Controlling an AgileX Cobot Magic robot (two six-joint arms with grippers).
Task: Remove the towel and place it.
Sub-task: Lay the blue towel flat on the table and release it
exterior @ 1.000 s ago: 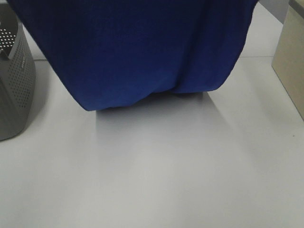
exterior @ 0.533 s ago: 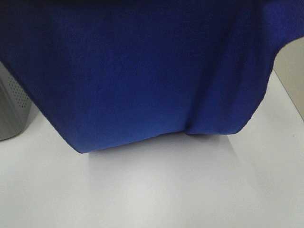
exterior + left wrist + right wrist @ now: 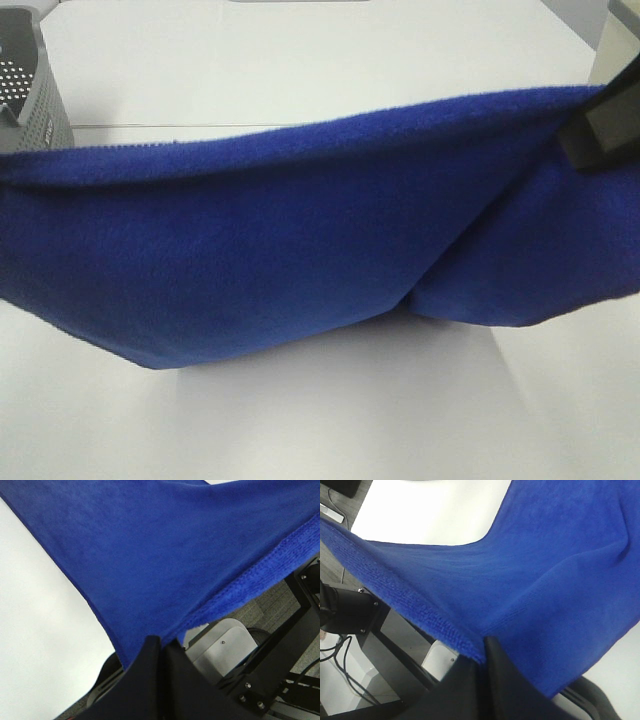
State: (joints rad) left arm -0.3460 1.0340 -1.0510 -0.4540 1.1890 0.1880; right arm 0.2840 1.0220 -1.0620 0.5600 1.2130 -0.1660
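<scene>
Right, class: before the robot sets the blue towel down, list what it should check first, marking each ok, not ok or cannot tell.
1. Left fingers shut on the towel: ok.
2. Right fingers shut on its other end: ok.
3. Towel spread between both grips, sagging mid-span: ok.
4. Table in front of the towel bare: ok.
5. Table hidden behind the towel: cannot tell.
6. Towel's end apart from the grey basket: cannot tell.

towel (image 3: 300,270): upper hem dropped into view (sagging span) | far table (image 3: 300,60): now uncovered
</scene>
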